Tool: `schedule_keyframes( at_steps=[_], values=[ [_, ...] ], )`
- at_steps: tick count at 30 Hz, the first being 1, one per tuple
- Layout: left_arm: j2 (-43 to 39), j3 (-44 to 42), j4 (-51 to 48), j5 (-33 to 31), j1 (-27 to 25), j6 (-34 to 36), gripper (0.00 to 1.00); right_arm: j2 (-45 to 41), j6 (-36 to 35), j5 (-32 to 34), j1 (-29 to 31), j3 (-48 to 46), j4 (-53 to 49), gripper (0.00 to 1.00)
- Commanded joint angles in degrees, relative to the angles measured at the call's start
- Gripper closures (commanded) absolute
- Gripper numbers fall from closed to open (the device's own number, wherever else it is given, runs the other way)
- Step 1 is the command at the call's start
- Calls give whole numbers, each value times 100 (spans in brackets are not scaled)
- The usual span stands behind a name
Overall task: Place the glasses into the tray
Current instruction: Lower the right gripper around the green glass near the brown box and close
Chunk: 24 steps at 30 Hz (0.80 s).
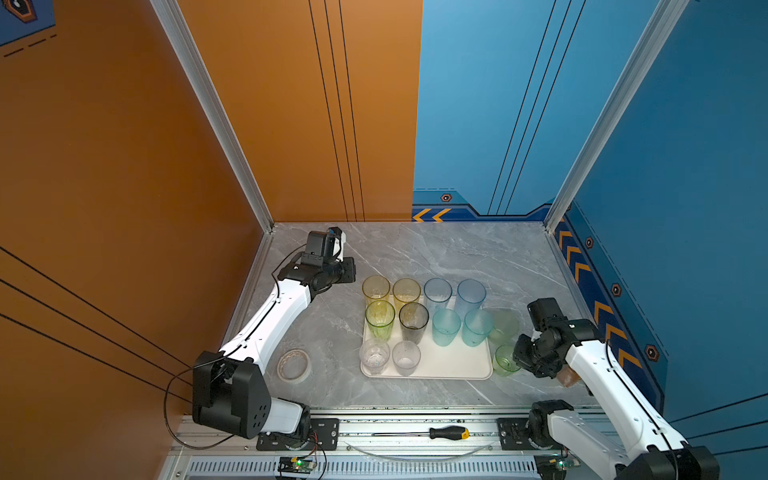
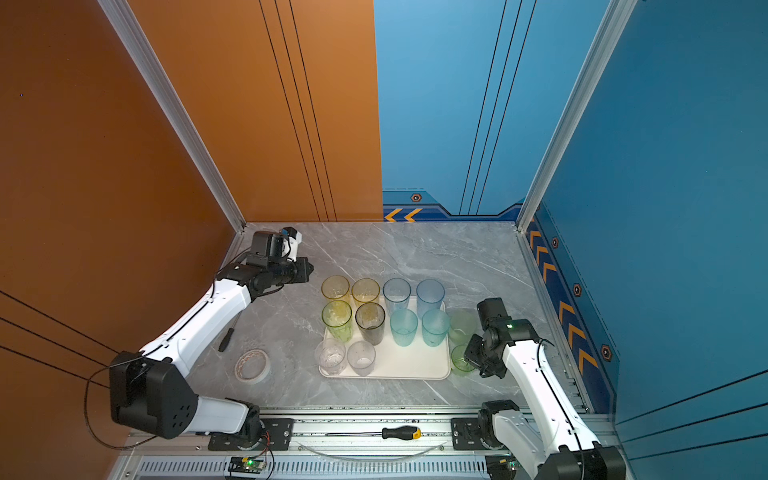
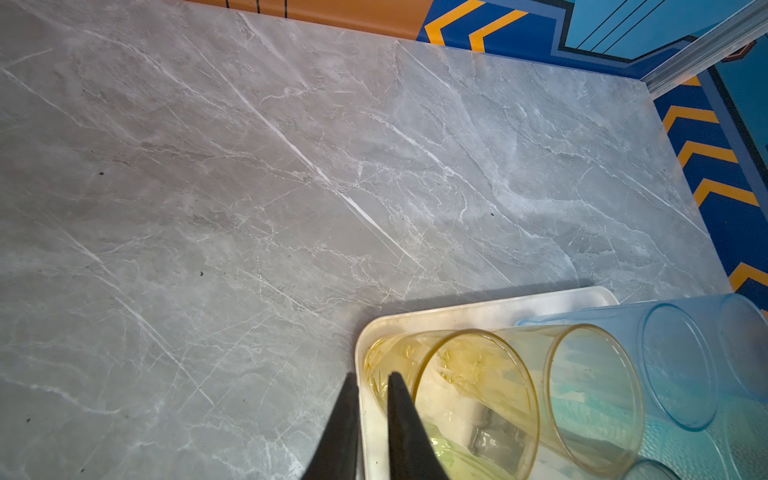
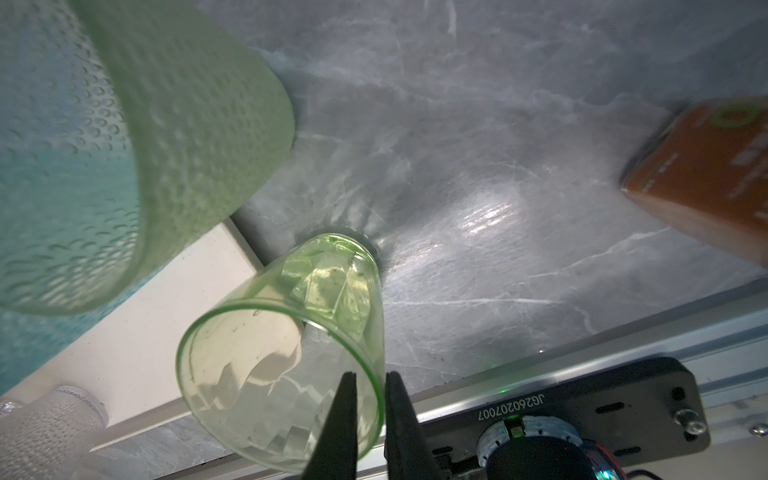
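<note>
Ten glasses (image 1: 413, 322) stand in the tray (image 1: 449, 365). Outside its right edge the tall green glass (image 1: 505, 326) waits; the right gripper (image 4: 371, 380) is closing on the short green glass's rim. The left gripper (image 3: 372, 380) is slightly open and empty.

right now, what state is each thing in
tray, holds ten upright glasses
short green glass, upright, off tray, rim between the right gripper's fingers
tall green glass, upright, off tray
right gripper, closing on short green glass
left gripper, slightly open, empty
tape roll, lying flat
</note>
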Motion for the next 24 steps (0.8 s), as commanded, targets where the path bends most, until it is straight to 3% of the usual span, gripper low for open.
schedule_keyframes(
  at_steps=[1,24],
  values=[
    [13,103,75,138,73,89,84,4,137,-63,15,-82,58,87],
    [-22,65,53,191,92,89,84,-30,170,-81,93,-118,36,99]
  ],
)
